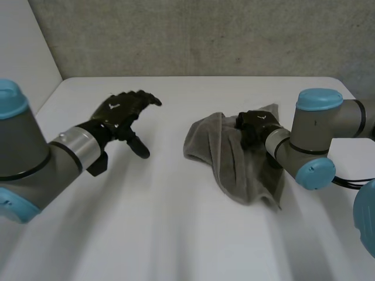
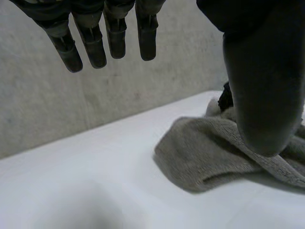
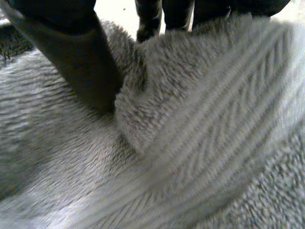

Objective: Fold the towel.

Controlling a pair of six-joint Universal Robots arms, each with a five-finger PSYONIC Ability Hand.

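Head view, left to right. Left hand (image 1: 122, 115): hovers above the white table (image 1: 176, 234), fingers (image 2: 90, 45) straight and spread, thumb out, holding nothing, well apart from the cloth. Right of centre, grey towel (image 1: 225, 161): lies in a crumpled heap, ridged and doubled over on itself, no edge laid flat, no corner clearly picked out. At its far side, right hand (image 1: 253, 124): sits down on the cloth, thumb and fingers closed on a raised fold, plainest in the right wrist view. Risks, as a judgement only: with a lift from this one pinch, whole heap likely dragged up as a rope rather than opened, the cause being a hold on a bunched fold instead of a corner. Possible slip too, if only the pile of the cloth is caught. Left hand too far off to pin the heap or take a second corner, hence a chance of sliding the towel toward the table's right edge on a one-handed pull.
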